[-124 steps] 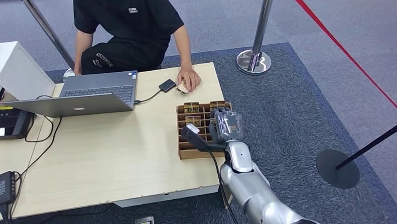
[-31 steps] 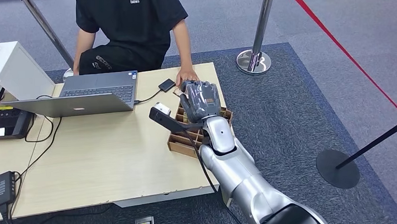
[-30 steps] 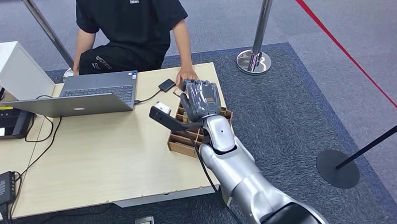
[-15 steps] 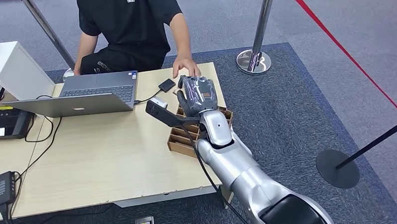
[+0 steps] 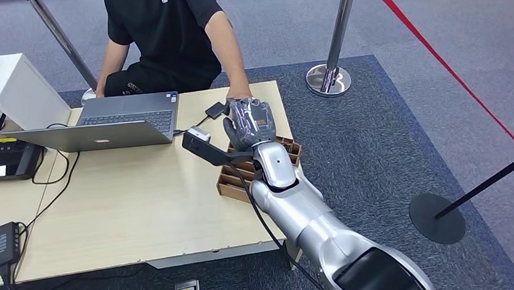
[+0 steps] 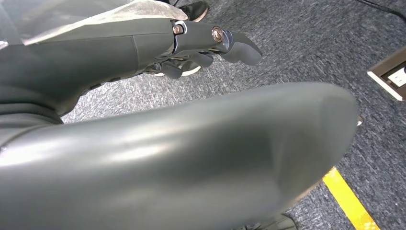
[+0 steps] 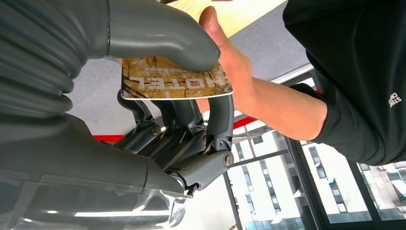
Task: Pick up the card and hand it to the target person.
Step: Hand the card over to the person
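My right hand (image 5: 250,122) is stretched out over the back of the table, toward the person (image 5: 166,32) in a black shirt. In the right wrist view that hand (image 7: 95,139) pinches a brown hotel card (image 7: 172,84) between its thumb and its dark fingers (image 7: 191,120). The person's hand (image 7: 234,67) reaches in and lies against the card's far edge, its thumb next to mine. In the head view the person's hand (image 5: 238,94) sits just beyond my fingers. My left hand (image 6: 143,134) hangs over the carpet, holding nothing.
A cardboard card box (image 5: 268,164) stands under my right forearm at the table's right edge. An open laptop (image 5: 111,121), a small black reader (image 5: 216,109) with its cable and a black device (image 5: 3,160) sit on the table (image 5: 134,201). A stanchion base (image 5: 328,78) stands behind.
My right hand has risen from the card box and moved toward the person with the card. The person's hand has lifted off the table and come to meet it.
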{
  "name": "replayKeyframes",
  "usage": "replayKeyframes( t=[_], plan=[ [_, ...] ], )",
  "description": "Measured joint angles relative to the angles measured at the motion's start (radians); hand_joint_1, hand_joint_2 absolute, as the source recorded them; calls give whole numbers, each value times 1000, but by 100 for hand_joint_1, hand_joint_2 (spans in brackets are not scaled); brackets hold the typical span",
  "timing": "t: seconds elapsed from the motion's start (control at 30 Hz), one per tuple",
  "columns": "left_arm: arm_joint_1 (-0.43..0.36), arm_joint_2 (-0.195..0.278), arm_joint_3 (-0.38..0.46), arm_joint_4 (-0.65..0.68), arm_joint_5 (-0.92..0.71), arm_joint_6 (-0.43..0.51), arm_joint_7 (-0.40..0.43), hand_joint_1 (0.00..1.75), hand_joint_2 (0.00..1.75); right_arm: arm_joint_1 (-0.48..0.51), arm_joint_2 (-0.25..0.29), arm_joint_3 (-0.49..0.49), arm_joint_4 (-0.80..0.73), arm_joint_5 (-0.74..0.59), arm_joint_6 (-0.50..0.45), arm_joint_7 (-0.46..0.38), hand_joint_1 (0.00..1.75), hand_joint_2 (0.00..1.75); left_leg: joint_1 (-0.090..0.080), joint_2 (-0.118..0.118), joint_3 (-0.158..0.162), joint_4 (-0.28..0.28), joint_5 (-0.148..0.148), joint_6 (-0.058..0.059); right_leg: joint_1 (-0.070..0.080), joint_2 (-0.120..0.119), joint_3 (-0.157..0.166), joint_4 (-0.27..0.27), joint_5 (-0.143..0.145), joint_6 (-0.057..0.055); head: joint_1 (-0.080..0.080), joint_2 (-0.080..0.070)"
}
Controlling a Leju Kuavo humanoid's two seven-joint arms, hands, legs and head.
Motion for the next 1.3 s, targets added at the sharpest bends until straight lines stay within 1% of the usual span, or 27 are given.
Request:
replayKeyframes(
  t=[0.1, 0.13, 0.23, 0.27, 0.37, 0.57, 0.7, 0.8, 0.9, 1.03, 1.07, 1.13, 1.17, 1.23, 1.3],
  plan=[
    [0, 0, 0, 0, 0, 0, 0, 0, 0, -3, 0, 10, 2, -3, -2, 2, 140, 175, 0, 0, 0, 0, 0, 0, 0, 0, 0, 0, 0, 0, 0, 0],
    [0, 0, 0, 0, 0, 0, 0, 0, 0, -4, 0, 12, 2, -5, -2, 4, 134, 175, 0, 0, 0, 0, 0, 0, 0, 0, 0, 0, 0, 0, 0, 0],
    [0, 0, 0, 0, 0, 0, 1, 0, 0, -5, 0, 19, 3, -12, -2, 7, 31, 175, 0, 0, 0, 0, 0, 0, 0, 0, 0, 0, 0, 0, 0, 0],
    [0, 0, 0, 0, 0, 0, 2, 0, 0, -5, 0, 22, 4, -13, -2, 8, 1, 131, 0, 0, 0, 0, 0, 0, 0, 0, 0, 0, 0, 0, 0, 0],
    [0, 0, 0, 0, 1, 0, 3, 0, 0, -6, 0, 31, 9, -14, -3, 13, 0, 0, 0, 0, 0, 0, 0, 0, 0, 0, 0, 0, 0, 0, 0, 0],
    [1, 0, 0, 0, 2, 2, 4, 0, 0, -6, 0, 33, 25, -10, -31, 28, 0, 0, 0, 0, 0, 0, 0, 0, 0, 0, 0, 0, 0, 0, 0, 0],
    [2, 0, 0, 0, 3, 9, 4, 0, 0, -1, -3, 23, 32, 26, -66, 27, 0, 0, 0, 0, 0, 0, 0, 0, 0, 0, 0, 0, 0, 0, 0, 0],
    [6, 0, 2, 0, 6, 14, 1, 0, 0, 33, -13, -21, -6, 99, -73, 22, 0, 0, 0, 0, 0, 0, 0, 0, 0, 0, 0, 0, 0, 0, 0, 0],
    [9, 0, 5, 0, 8, 16, -1, 0, 0, 96, -30, -101, -79, 180, -74, -10, 0, 0, 0, 0, 0, 0, 0, 0, 0, 0, 0, 0, 0, 0, 0, 0],
    [12, 0, 13, 0, 9, 18, -1, 0, 0, 186, -41, -257, -209, 247, -76, -67, 0, 0, 0, -1, 0, 0, 0, 0, 0, 0, 0, -1, 0, 0, 0, 0],
    [12, 0, 15, 0, 10, 18, -1, 0, 0, 213, -41, -307, -251, 249, -76, -95, 0, 0, 0, -1, 0, 0, 0, 0, 0, 0, 0, -1, 0, 0, 0, 0],
    [14, 0, 19, 0, 10, 19, -1, 0, 0, 272, -38, -429, -347, 220, -77, -186, 0, 0, 0, -2, -1, 0, 0, 0, 0, 0, 0, -2, 0, 0, 0, 0],
    [15, 0, 21, 0, 10, 19, -1, 0, 0, 301, -37, -495, -391, 187, -77, -238, 0, 0, 0, -2, -1, 0, 0, 0, 0, 0, 0, -2, 0, 0, 0, 0],
    [17, 0, 24, 0, 11, 19, -1, 0, 0, 345, -33, -648, -463, 77, -78, -358, 0, 0, 0, -3, -1, 0, 0, 0, 0, 0, 0, -2, 0, 0, 0, 0],
    [18, 0, 27, 0, 13, 21, -1, 0, 0, 369, -31, -836, -502, -93, -79, -512, 0, 0, 0, -2, -1, 0, -1, 1, -1, 0, 0, -2, 0, 0, 0, 0]
  ],
)
